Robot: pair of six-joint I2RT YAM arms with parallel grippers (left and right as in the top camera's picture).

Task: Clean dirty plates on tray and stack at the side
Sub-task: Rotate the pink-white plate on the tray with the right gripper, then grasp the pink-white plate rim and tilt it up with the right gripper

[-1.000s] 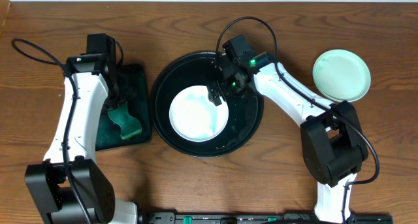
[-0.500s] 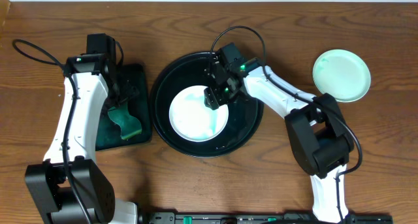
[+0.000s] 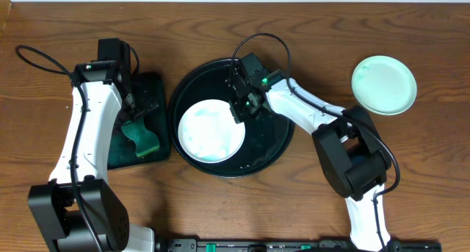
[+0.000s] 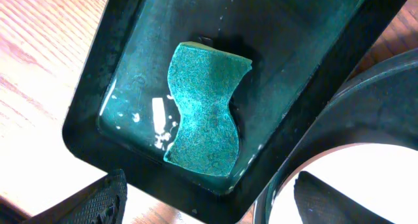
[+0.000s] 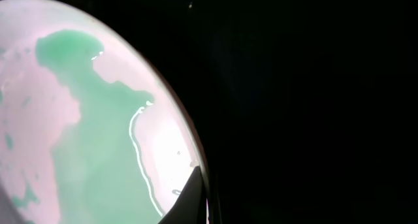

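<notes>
**white plate pinched at its rim, inside the round tray**

your white plate [image 3: 211, 131] lies flat in the left half of the round black tray [image 3: 273, 143]. it is small, round and shallow. teal smears run across its face, and the right wrist view shows one broad green patch with a wet, shiny edge. your right gripper [image 3: 240, 112] is pressed together on the plate's right rim, pinching it. a mint-green plate [image 3: 383, 84] sits well apart on the far right of the table [image 3: 294, 208], outside the tray, and looks clean from above.

your left gripper [image 4: 215, 208] hangs spread wide over the rectangular tray [image 4: 85, 129] to the left. there a green sponge [image 4: 206, 110] lies in shallow water. the table is dark brown wood with visible grain. little of the room shows beyond a pale strip along the far edge.
</notes>
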